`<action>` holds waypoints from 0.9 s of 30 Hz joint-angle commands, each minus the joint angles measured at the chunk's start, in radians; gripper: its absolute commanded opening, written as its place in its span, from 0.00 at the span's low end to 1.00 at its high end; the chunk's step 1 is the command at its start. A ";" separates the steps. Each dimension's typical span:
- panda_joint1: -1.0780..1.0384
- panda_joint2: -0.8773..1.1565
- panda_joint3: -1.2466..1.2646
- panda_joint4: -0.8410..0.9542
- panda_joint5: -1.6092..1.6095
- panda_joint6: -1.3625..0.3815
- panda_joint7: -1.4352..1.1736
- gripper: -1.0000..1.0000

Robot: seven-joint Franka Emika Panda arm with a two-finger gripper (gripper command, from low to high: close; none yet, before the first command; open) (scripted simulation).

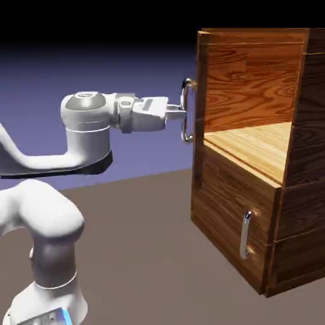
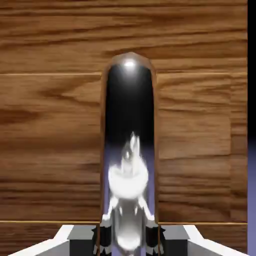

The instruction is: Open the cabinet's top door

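Blue-violet backdrop filled the upper left of the exterior view, with a dull brown table [image 1: 139, 209] running across the lower half. On it, at the right of the frame, stood the cabinet [image 1: 298, 190] of grained brown wood. Its top door [image 1: 202, 82] was swung outward and seen nearly edge-on at the cabinet's upper left, leaving the upper compartment and its pale wooden shelf [image 1: 260, 149] exposed. Below, the smaller panel [image 1: 228, 216] sat flush, its short handle [image 1: 245, 235] upright. From the left the white arm reached level, and the gripper [image 1: 179, 112] had its jaws pinched on the long silver handle [image 1: 186, 109] of the top door. In the hand view that handle [image 2: 129, 150] rose as a shiny bar from between the grey fingertips [image 2: 100, 239] at the bottom edge, wood grain behind it.
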State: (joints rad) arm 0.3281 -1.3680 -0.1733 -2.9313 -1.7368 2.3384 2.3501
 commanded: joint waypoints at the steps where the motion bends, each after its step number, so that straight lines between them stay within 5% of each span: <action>1: -0.001 -0.014 0.036 -0.009 0.042 -0.026 -0.009 0.00; 15: 0.039 -0.037 0.544 0.016 0.549 -0.409 -0.043 0.00; 27: -0.118 0.158 0.978 0.291 0.906 -0.790 0.004 0.00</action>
State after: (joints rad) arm 0.2099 -1.2102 0.8050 -2.6406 -0.8306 1.5498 2.3544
